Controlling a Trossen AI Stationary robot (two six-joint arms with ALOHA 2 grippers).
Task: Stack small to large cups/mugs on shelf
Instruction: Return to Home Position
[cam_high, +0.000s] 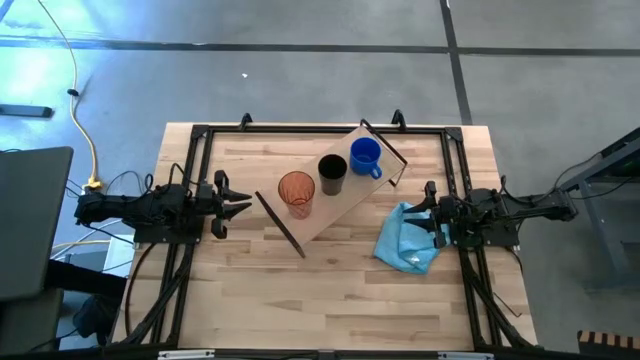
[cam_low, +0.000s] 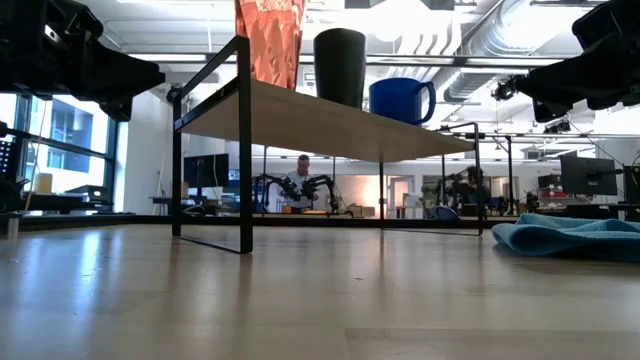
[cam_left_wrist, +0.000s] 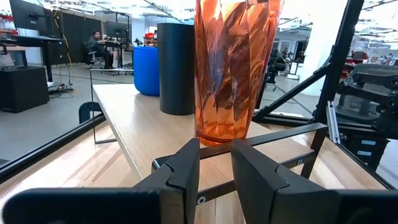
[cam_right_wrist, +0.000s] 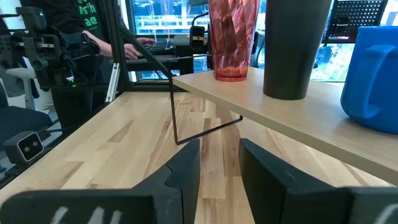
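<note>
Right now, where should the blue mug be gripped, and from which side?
Probably the rim wall, pinched from above by the right tool: the blue mug stands upright, mouth open, at the shelf end nearest that arm. Its handle faces that way; the black cup crowds the other side.

— What sort of place is this?
— A robotics lab. Beyond the light wooden counter (cam_low: 300, 290), a seated person (cam_low: 303, 168) works among more dark robot arms (cam_low: 325, 183).
— What else shows it?
— Bare silver ceiling ducts (cam_low: 500, 50), dark desk monitors (cam_low: 578, 175), a grey concrete floor (cam_high: 300, 80), and a yellow cable (cam_high: 75, 110) trailing across it.
</note>
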